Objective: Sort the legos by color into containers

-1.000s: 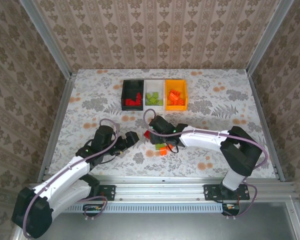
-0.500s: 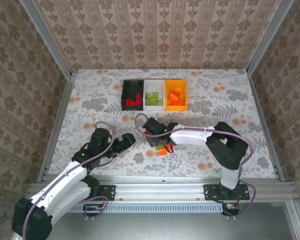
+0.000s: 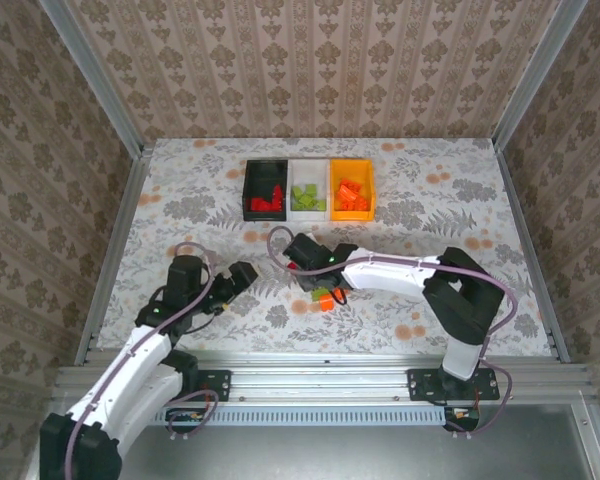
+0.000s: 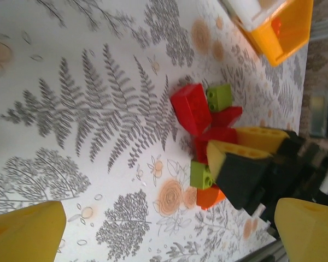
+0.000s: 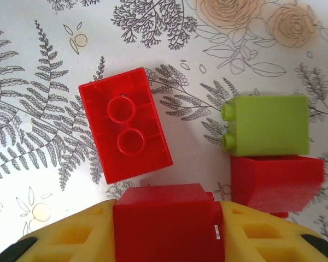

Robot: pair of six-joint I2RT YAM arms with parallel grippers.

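Top view: the containers [image 3: 329, 165] stand in a row at 12 o'clock on the table [image 3: 450, 210]. The black bin [image 3: 248, 192] holds red legos [image 3: 268, 202], the white bin [image 3: 308, 164] holds lime legos [image 3: 305, 196], and the orange-yellow bin [image 3: 371, 192] holds orange legos [image 3: 350, 196]. A loose pile [image 3: 323, 296] lies mid-table toward 6 o'clock. The right gripper [image 3: 297, 264] sits low at 10 o'clock of the pile. The left gripper [image 3: 243, 273] is at 9 o'clock of the pile, apart from it.

Left wrist view: its own yellow fingers [image 4: 27, 234] are spread wide with nothing between them. The pile is at 3 o'clock, with red, lime and orange bricks touching.

Right wrist view: the yellow pads [image 5: 65, 234] are clamped on a held red lego [image 5: 167, 221] at 6 o'clock. A second red lego [image 5: 126, 134] is at 10 o'clock, hollow side up. A lime lego [image 5: 268, 125] at 2 o'clock touches a third red lego [image 5: 276, 183] below it.
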